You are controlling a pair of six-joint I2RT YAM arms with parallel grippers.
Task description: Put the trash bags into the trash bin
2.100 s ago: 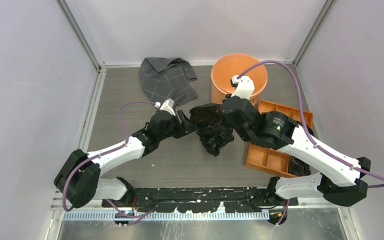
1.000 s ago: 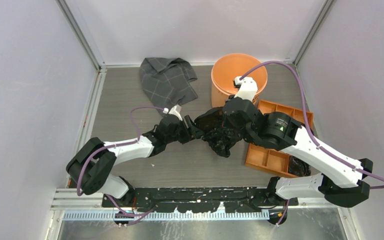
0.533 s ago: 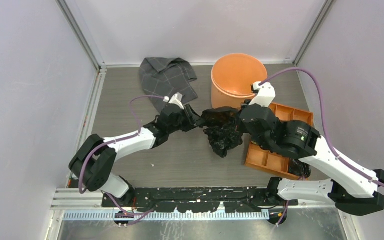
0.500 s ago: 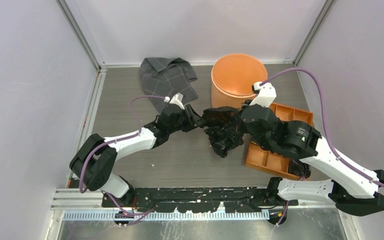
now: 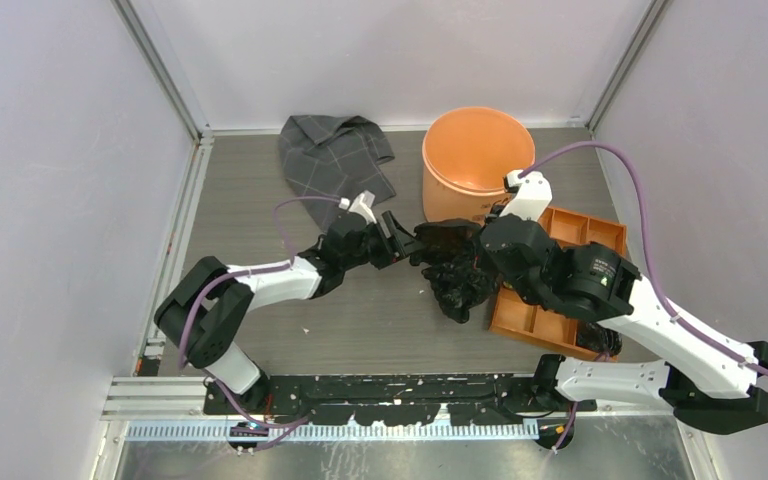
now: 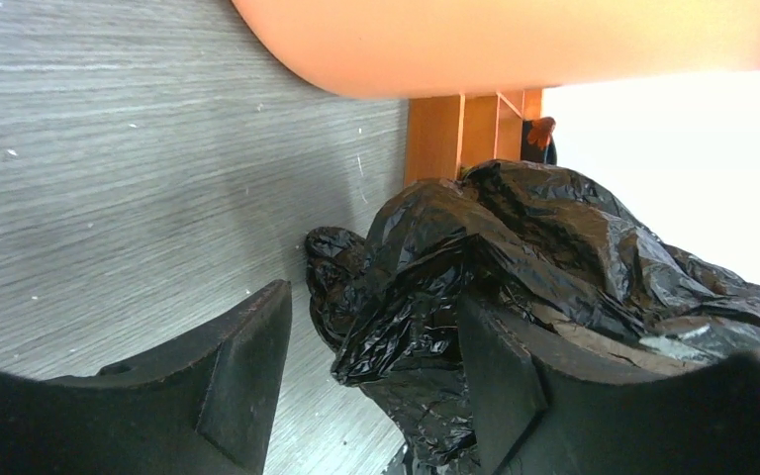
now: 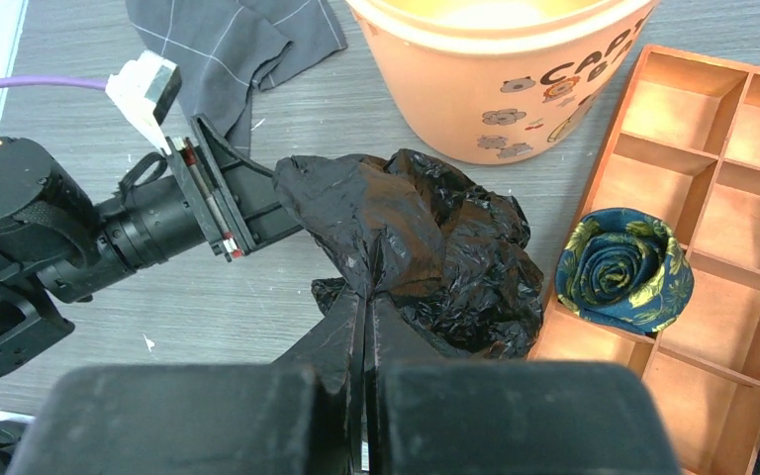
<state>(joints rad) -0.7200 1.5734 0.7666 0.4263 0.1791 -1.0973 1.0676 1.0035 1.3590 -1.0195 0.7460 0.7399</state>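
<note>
The grey wood-grain table (image 5: 260, 190) is carrying everything. At its far side the trash bin (image 5: 444, 198), a round orange bucket with dark printed marks on its wall, is standing upright with its mouth open. A flat orange tray (image 5: 508, 305) with square compartments is lying just to the bin's right and nearer the arms. A grey checked cloth (image 5: 332, 160) is lying crumpled to the bin's left.

The trash bag (image 7: 426, 237) is showing as a bunched wad of glossy black film, deeply wrinkled and catching the light along its ridges. It is sitting outside the bin, just in front of the bin's near wall and against the tray's left edge. Its lower folds are sagging towards the table (whether they are touching it, the views are not settling).

The right gripper (image 7: 366, 297) is reaching in from the right and is clenching a pinch of the film between closed fingers at the wad's near edge. The left gripper (image 6: 371, 307) is pointing at the bag from the left with its jaws parted. One finger is lying against the plastic, the other is standing clear of it over bare table.
</note>
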